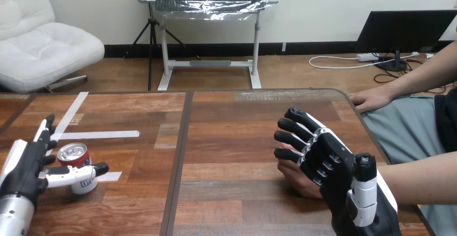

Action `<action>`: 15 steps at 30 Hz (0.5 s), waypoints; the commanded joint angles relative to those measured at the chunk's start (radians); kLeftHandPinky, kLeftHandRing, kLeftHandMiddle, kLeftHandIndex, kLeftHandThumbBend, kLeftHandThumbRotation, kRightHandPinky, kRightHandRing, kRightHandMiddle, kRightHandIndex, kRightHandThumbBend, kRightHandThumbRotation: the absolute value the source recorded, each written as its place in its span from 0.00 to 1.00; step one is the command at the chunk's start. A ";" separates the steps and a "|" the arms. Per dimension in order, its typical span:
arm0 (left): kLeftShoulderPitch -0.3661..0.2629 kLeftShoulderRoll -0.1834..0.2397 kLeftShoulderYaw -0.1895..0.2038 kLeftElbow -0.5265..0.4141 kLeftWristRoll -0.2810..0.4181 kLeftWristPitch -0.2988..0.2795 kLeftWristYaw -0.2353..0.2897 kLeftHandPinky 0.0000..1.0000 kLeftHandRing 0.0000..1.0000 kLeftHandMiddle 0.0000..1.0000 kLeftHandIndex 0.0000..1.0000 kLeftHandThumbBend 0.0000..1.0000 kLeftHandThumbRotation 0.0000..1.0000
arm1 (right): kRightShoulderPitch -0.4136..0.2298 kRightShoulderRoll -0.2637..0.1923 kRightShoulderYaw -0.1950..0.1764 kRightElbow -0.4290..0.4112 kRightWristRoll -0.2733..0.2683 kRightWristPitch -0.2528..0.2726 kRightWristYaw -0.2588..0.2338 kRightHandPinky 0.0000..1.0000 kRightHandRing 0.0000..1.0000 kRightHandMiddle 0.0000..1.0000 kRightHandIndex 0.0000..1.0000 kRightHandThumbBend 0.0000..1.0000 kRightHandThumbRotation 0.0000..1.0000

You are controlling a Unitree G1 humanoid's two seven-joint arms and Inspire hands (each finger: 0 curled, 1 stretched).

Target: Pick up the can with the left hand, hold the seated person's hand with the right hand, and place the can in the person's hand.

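Red-and-white metal can [75, 167] stands near left on the wooden table [237, 139], unlifted.
The left hand [24, 166] brackets it, fingers straight, thumb across its front, ready to close; the right hand [334, 163] lies over the person's hand [295, 180] near right, likely steadying it, though I cannot tell whether it clasps.

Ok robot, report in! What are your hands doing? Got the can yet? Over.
Left hand open, flanking the can, upright on the table. Right hand over the person's nearer hand, grip unclear. Nothing stands between can and that hand.
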 commanded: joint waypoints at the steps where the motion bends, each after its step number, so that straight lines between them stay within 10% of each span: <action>1: -0.081 0.032 -0.021 -0.007 0.013 -0.015 0.013 0.85 0.92 0.96 1.00 0.86 0.01 | -0.054 -0.002 -0.013 -0.021 0.006 -0.026 0.000 0.79 0.86 0.87 0.88 0.96 1.00; 15: -0.104 0.037 -0.046 0.028 0.024 0.009 0.015 0.82 0.90 0.94 0.99 0.85 0.03 | -0.050 -0.003 -0.012 -0.029 0.005 -0.023 -0.001 0.79 0.86 0.87 0.88 0.96 1.00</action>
